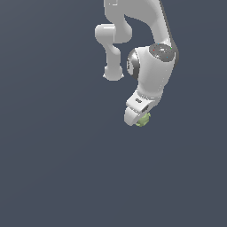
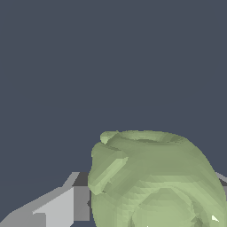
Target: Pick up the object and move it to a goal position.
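Exterior view: a white Panda arm [image 1: 150,66] is seen from above against a flat, dark slate-blue table [image 1: 53,168] with no texture or markings. The arm's links are smooth, glossy and rounded, with a dark grey cap on one joint and thin dark seams between the shells. At its lower end the gripper [image 1: 138,116] is shown as a blocky white piece with a small dark slot on its face.

Just beneath that white piece the object [image 1: 143,119] is visible as a small light-green lump, partly hidden by the gripper and touching it. It is far smaller than the gripper body.

From the wrist camera the object [image 2: 155,181] is rendered very close and large: a pale, matte olive-green form, roundish but lumpy, built of faceted patches with soft ridges and one angular flap jutting from its side. A grey, flat-sided finger [image 2: 57,206] is seen just beside it, and a sliver of grey shows at the opposite edge. The jaws appear clenched on the object, which sits between them; whether it rests on the table or is raised cannot be told.
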Controlling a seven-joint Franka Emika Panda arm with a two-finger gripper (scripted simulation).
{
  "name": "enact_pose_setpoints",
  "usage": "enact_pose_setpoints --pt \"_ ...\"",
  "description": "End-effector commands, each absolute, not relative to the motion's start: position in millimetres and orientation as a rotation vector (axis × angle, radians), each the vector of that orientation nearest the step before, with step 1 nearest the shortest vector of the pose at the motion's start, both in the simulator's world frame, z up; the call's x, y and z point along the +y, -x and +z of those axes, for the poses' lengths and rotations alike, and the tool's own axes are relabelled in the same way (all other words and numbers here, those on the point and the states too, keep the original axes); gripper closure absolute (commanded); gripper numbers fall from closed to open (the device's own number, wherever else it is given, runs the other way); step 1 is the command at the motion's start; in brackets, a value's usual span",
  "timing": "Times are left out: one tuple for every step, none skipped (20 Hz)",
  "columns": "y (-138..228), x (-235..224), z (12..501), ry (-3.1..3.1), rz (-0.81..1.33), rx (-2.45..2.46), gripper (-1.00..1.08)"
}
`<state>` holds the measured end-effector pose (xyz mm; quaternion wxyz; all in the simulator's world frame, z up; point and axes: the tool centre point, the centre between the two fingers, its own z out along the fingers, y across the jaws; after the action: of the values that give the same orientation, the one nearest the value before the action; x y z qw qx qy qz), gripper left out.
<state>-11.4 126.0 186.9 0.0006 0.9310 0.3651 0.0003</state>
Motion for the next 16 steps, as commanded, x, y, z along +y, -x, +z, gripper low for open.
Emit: enact_pose_setpoints --pt "4.2 150.4 204.7 -2.925 0.0 1.145 1.08" --pt "1.3 159.3 210.9 -2.925 0.0 1.145 1.08" --pt "-1.4 167.6 216.8 -2.925 0.0 1.145 1.08" --pt "-4.0 175.2 222.1 -2.925 0.0 1.145 1.08" --pt "-6.3 182.2 227.0 -2.925 0.0 1.145 1.08" --pt "-8.5 188.5 231.4 -2.925 0.0 1.145 1.08" --pt "-10.6 194.2 235.4 -2.925 0.0 1.145 1.08" --pt "-12.5 199.3 239.0 -2.925 0.0 1.145 1.08" --pt "-14.2 204.0 242.3 -2.925 0.0 1.145 1.08" --pt "-15.9 208.0 245.1 -2.926 0.0 1.145 1.08" --pt "-17.3 211.7 247.7 -2.926 0.0 1.145 1.08" --pt "-18.7 215.1 250.1 -2.926 0.0 1.145 1.08" --pt "-19.8 218.0 252.1 -2.926 0.0 1.145 1.08" --pt "-20.9 220.6 253.9 -2.926 0.0 1.145 1.08" --pt "-21.9 222.8 255.4 -2.926 0.0 1.145 1.08" --pt "-22.7 224.6 256.7 -2.926 0.0 1.145 1.08"
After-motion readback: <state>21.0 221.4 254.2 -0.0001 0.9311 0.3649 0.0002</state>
